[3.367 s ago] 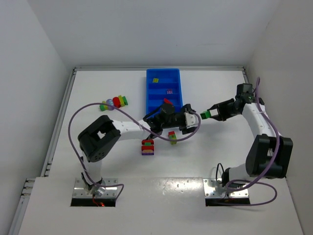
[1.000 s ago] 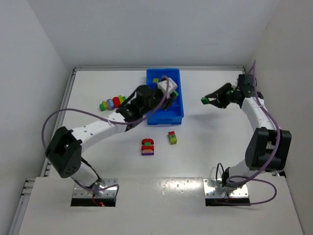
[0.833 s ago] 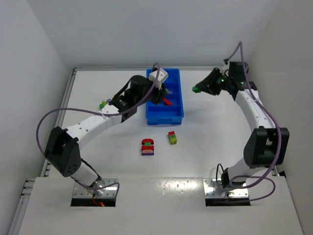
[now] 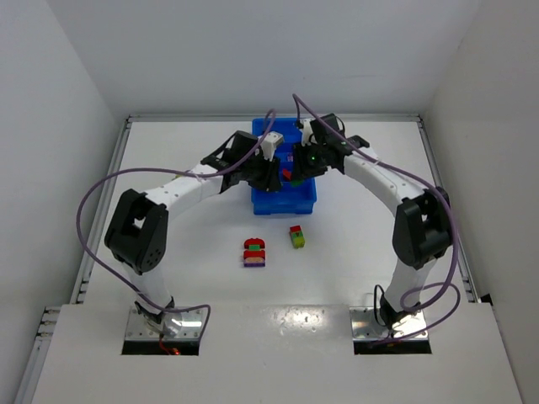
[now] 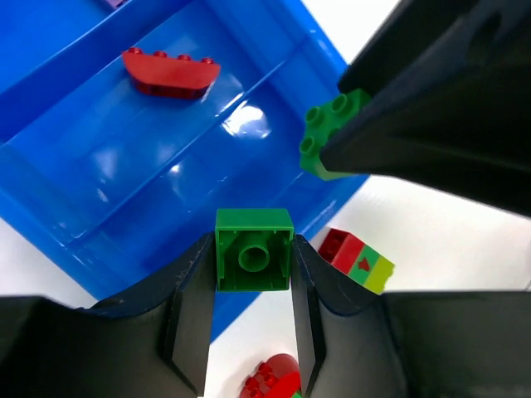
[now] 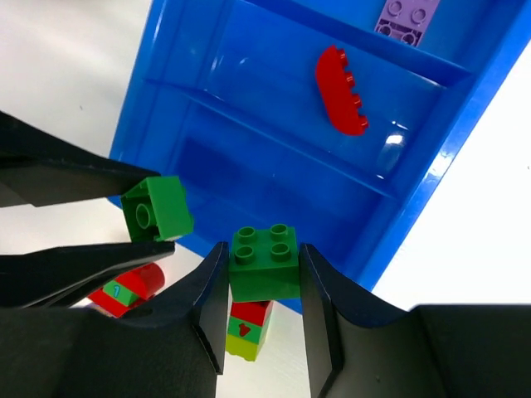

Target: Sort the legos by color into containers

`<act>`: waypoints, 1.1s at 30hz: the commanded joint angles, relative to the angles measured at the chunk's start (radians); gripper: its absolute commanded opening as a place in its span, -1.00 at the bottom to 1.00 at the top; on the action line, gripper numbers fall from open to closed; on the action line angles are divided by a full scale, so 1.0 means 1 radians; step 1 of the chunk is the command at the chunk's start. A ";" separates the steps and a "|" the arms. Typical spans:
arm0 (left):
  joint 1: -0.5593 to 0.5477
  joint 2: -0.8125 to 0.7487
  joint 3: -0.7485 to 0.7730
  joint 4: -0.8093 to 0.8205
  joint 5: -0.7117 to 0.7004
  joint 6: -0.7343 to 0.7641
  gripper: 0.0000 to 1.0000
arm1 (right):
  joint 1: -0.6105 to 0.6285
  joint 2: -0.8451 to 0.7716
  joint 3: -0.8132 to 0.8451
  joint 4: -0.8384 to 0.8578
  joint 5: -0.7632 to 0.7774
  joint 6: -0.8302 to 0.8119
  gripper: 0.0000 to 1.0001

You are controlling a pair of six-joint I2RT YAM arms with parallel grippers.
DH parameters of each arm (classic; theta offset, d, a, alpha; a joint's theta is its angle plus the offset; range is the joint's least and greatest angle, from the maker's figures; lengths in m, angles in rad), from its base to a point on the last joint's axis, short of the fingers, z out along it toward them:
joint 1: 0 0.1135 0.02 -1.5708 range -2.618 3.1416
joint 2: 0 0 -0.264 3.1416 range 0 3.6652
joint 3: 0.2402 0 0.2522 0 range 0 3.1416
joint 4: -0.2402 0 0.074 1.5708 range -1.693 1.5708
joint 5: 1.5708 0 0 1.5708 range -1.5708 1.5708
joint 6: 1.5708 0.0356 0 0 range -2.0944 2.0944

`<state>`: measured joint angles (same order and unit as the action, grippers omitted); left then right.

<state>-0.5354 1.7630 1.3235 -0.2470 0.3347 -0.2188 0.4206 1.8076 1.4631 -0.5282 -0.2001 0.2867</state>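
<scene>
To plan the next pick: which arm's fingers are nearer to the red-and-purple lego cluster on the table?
Left. The left fingers hang over the nearest compartment of the tray, toward the cluster. The right fingers are farther right, in line with the small stack.

Long bright blue plastic tray (image 4: 284, 204) at far centre of white table (image 4: 168, 252). Red curved plastic brick (image 6: 341, 89) in second compartment from near end. Purple flat plastic brick (image 6: 404, 16) in third. Before tray: red-and-purple plastic brick stack (image 4: 254, 252) left, red-and-yellow-green plastic brick stack (image 4: 296, 236) right.
</scene>
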 commanded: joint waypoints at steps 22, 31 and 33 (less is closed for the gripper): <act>-0.003 0.053 0.072 0.001 -0.129 0.042 0.17 | 0.030 0.019 -0.006 0.031 0.087 -0.020 0.50; 0.046 -0.256 -0.113 0.181 -0.226 -0.033 0.38 | 0.018 -0.253 -0.101 0.096 0.094 -0.087 0.43; 0.070 -0.306 -0.113 0.126 -0.237 -0.033 0.44 | 0.006 -0.306 -0.168 0.056 0.012 -0.157 0.39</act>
<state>-0.5007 1.5688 1.2045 -0.1707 0.1482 -0.2264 0.4408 1.6169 1.3525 -0.4915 -0.1097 0.2241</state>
